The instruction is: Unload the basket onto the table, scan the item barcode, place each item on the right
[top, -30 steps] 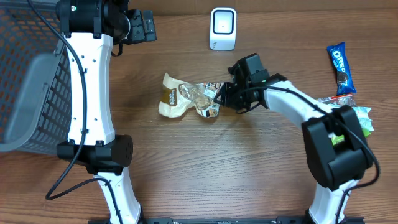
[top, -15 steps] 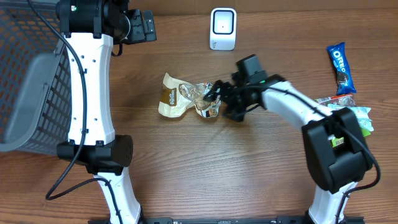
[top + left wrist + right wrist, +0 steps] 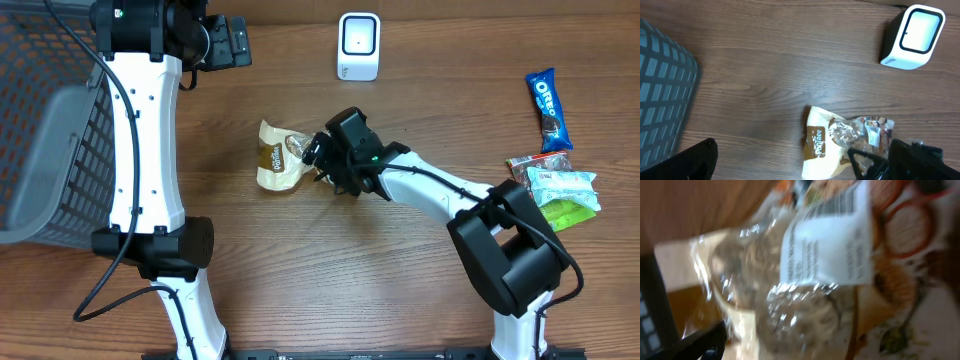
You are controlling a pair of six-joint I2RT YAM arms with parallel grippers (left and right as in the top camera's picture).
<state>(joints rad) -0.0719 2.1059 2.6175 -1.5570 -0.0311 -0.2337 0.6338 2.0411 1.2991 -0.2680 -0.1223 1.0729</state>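
Grasp stage: snack bag (image 3: pixel 278 160) was straddled, ungripped, by spread fingers of the right gripper (image 3: pixel 317 159); closure was needed, then presentation to the scanner (image 3: pixel 358 46) at one o'clock.

A snack bag (image 3: pixel 278 158) of crinkled, glossy plastic film, part clear and part printed tan, lies on a brown wood-grain table (image 3: pixel 300 290) with a smooth, low-sheen finish. The white label (image 3: pixel 827 245) stuck to the film looks like matt paper. At the table's far edge, the scanner (image 3: pixel 358 45) is smooth white plastic with a shiny face. The basket (image 3: pixel 50 160) at the left edge is grey plastic mesh, the Oreo pack (image 3: pixel 549 108) near the right edge a shiny blue wrapper. The left arm (image 3: pixel 140 150) wears smooth white shells.
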